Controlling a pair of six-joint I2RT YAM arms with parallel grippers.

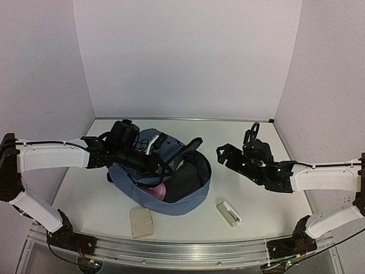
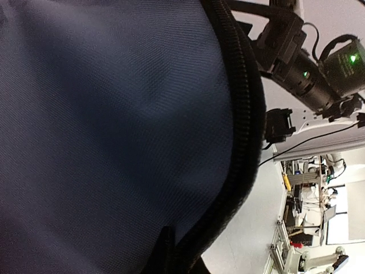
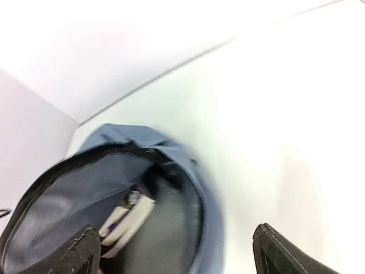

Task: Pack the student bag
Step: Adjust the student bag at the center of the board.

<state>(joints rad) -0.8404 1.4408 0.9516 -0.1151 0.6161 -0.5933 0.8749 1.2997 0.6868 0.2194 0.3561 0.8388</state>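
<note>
The student bag (image 1: 171, 204), slate-blue with a black zipper rim, lies open in the middle of the table. My left gripper (image 1: 155, 164) is shut on its upper flap. In the left wrist view the bag's fabric (image 2: 114, 125) fills most of the frame, and my left gripper (image 2: 177, 254) pinches it beside the zipper edge (image 2: 246, 125). My right gripper (image 1: 224, 154) hovers open just right of the bag, holding nothing. In the right wrist view my right gripper (image 3: 182, 257) is spread wide beside the bag. A white flat item (image 3: 126, 220) lies inside, and something pink (image 1: 158, 192) shows there too.
A small beige square item (image 1: 141, 222) lies on the table in front of the bag. A white and green oblong item (image 1: 228, 213) lies to the bag's front right. Walls close the table's back and sides.
</note>
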